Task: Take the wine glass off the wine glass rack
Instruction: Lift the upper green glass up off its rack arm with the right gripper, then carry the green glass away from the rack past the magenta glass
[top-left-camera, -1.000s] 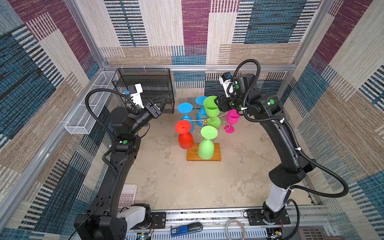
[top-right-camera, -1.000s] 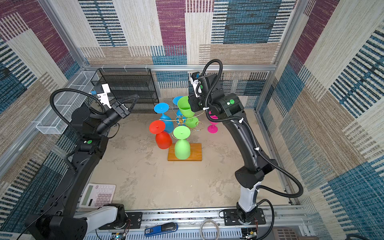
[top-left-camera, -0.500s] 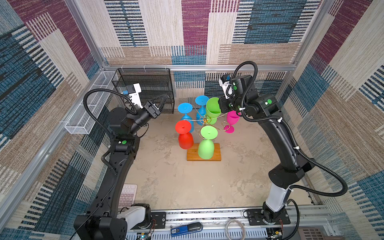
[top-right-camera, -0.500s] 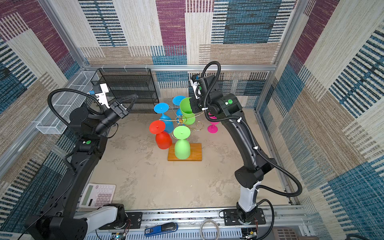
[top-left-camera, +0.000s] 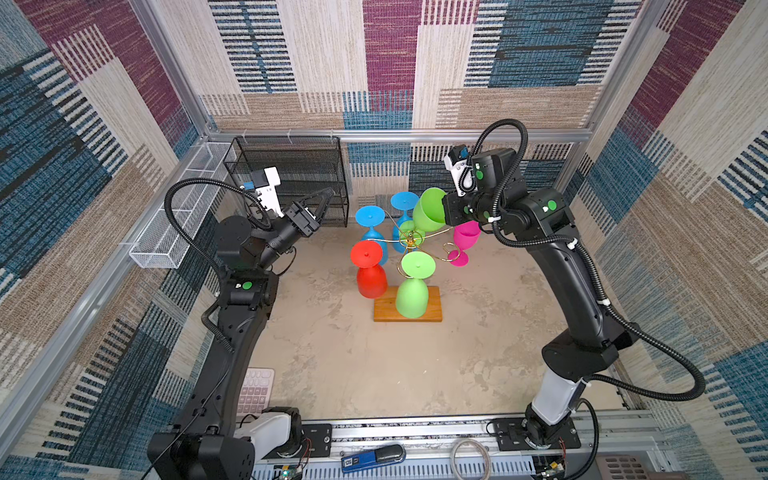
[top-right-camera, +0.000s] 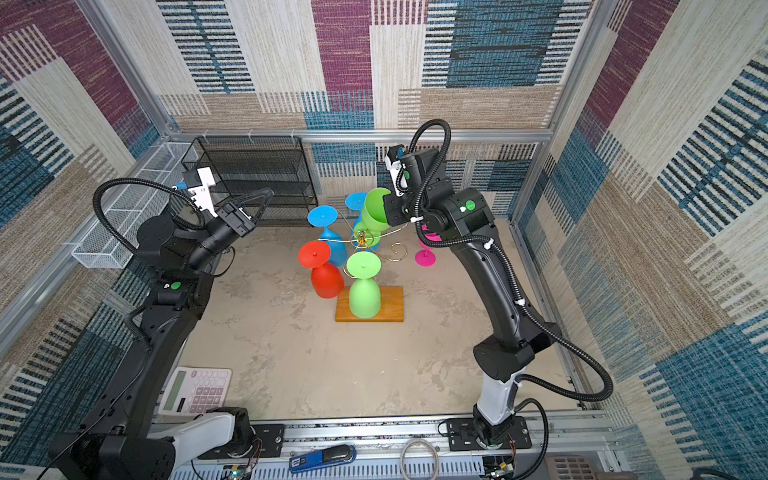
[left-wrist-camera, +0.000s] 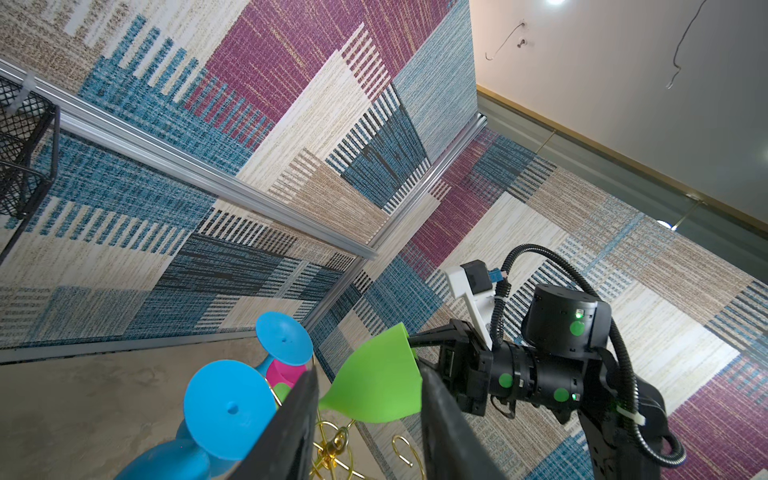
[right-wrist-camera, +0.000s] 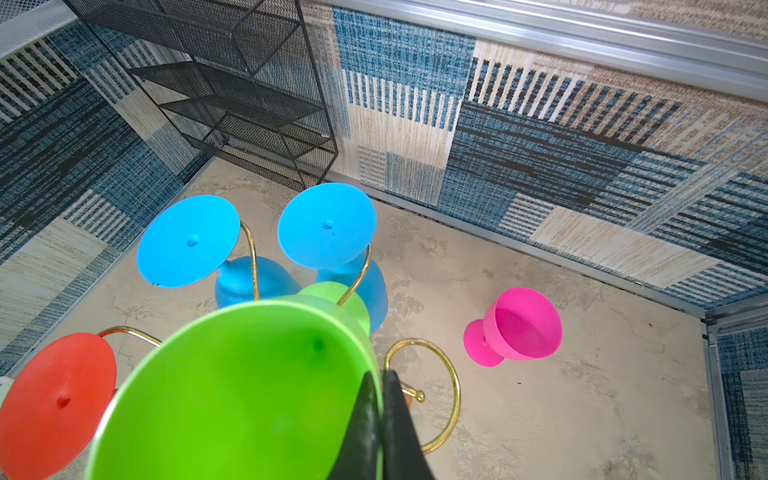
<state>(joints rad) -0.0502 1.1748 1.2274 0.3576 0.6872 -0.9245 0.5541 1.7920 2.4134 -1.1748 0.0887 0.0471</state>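
**Glass rim pinched, stem pointing at the rack**

Both fingers of the right gripper (right-wrist-camera: 380, 386) are shut tight on the rim of the green wine glass (top-left-camera: 428, 210). In both top views the glass sits just above the middle of the frame, over the top of the wine glass rack (top-left-camera: 434, 305).

The glass lies tipped over. Its mouth faces the right gripper, and its stem points down and left at the gold middle of the rack. I cannot tell if its foot is free of the wire.

I think the next move must pull the glass up and to the right, along its own length. The right arm reaches in high from the right side, elbow bent.

The left gripper (top-left-camera: 326, 197) is half open and holds nothing. It hangs well apart at the left.
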